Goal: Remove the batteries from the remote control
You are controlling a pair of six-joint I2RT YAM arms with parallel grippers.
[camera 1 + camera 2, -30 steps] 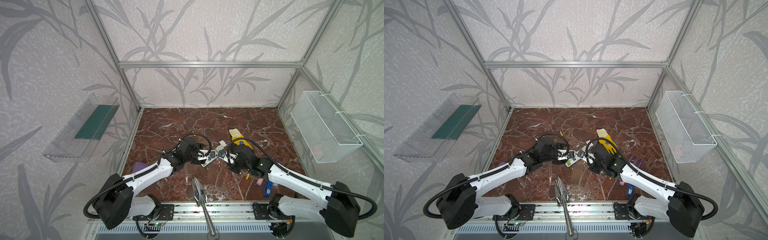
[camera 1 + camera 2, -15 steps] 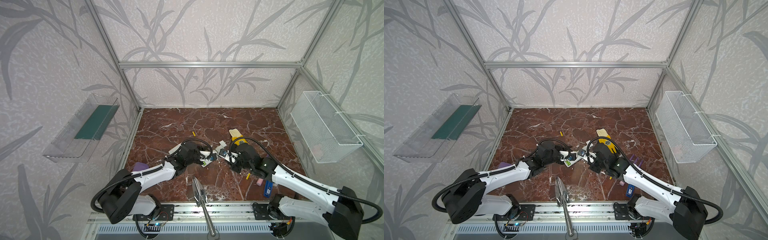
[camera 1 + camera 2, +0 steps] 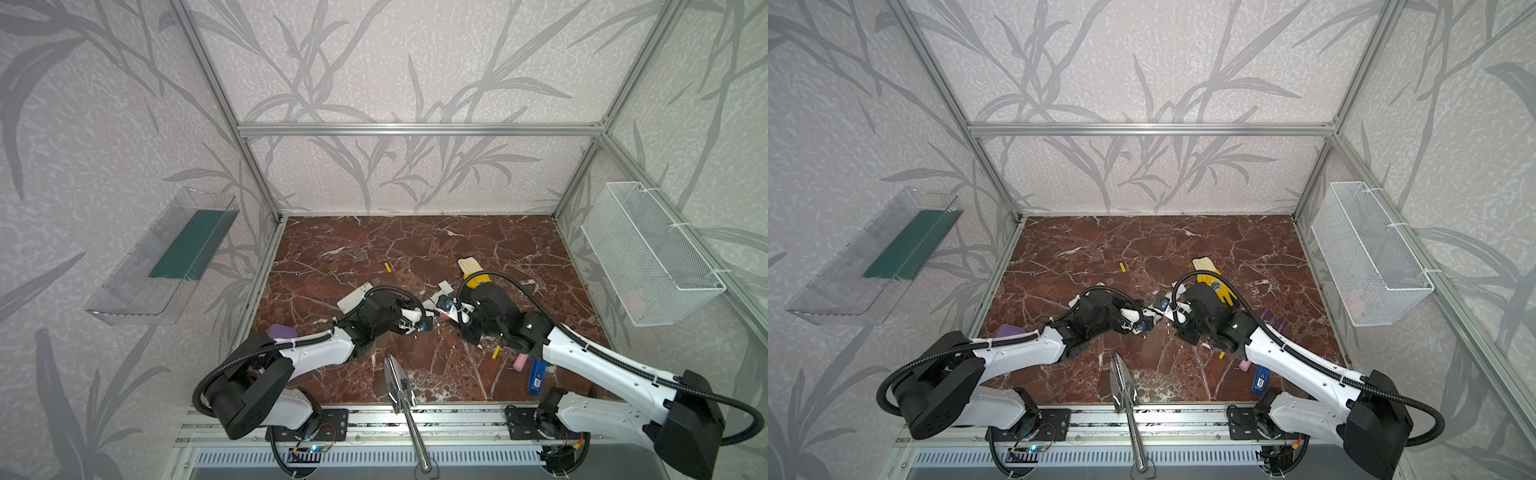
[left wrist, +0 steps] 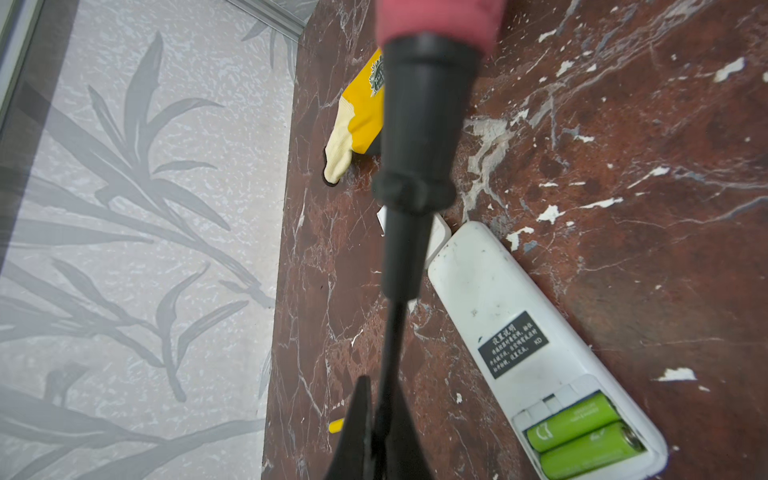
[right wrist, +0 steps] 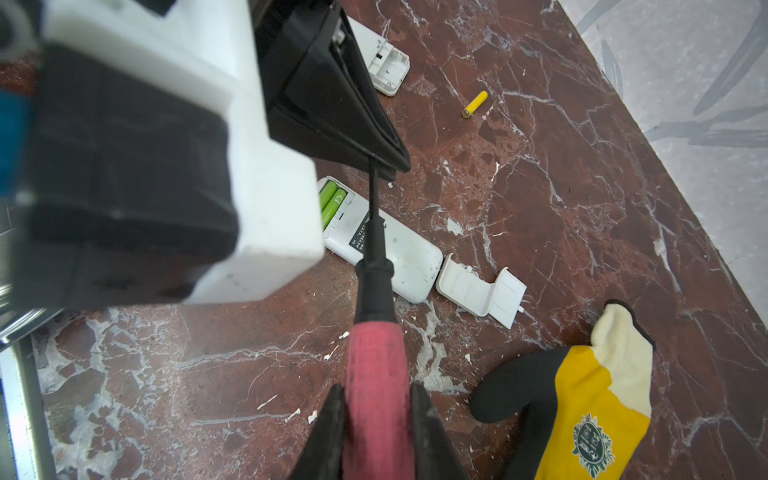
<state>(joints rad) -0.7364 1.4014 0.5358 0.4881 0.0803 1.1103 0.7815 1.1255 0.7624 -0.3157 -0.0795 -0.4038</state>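
Left end effector (image 4: pixel 380 401) pinched shut on screwdriver (image 5: pixel 374 353) shaft, right end effector (image 5: pixel 376 390) clamping its pink handle. Green batteries (image 4: pixel 582 432) sit in open remote (image 4: pixel 478 282) on surface (image 4: pixel 623 166) — risk: tool twists in handover, drops.

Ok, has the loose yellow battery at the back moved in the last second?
No. The yellow battery lies where it did, at the same gap left of the yellow glove in both top views.
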